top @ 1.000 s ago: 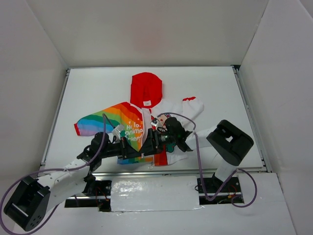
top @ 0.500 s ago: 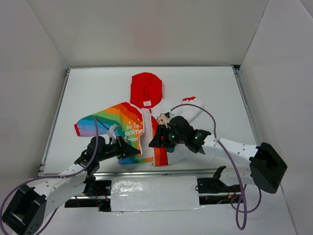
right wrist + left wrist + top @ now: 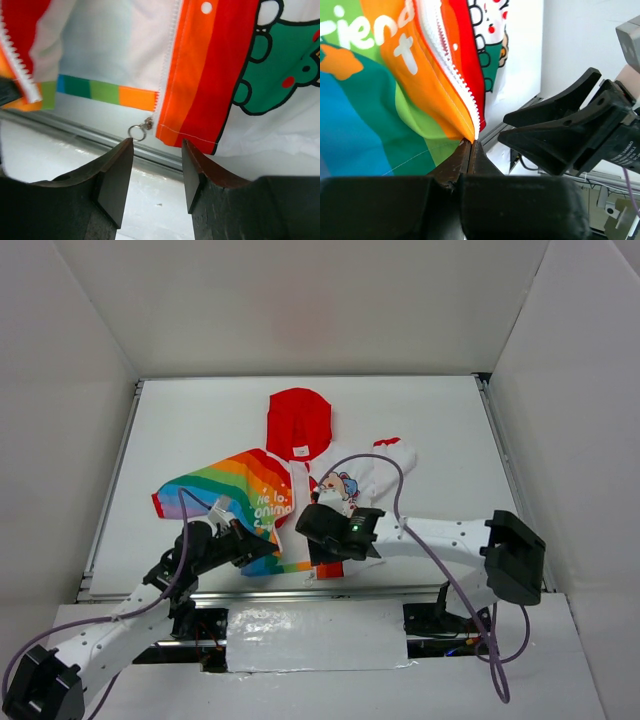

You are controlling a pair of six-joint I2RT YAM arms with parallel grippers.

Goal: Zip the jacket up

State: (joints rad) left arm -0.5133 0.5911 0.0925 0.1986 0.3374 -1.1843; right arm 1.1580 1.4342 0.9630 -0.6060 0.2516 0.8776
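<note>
White table (image 3: 200,430) boxed in by plain white walls (image 3: 300,300), evenly lit.

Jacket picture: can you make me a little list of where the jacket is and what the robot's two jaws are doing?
jacket: lies on the table, hood pointing away from the arms
zipper: not done up, sides apart at the hem
left gripper: jaws shut on the rainbow side's bottom zipper corner
right gripper: jaws open, one on each side of the pull ring, not touching it
</note>
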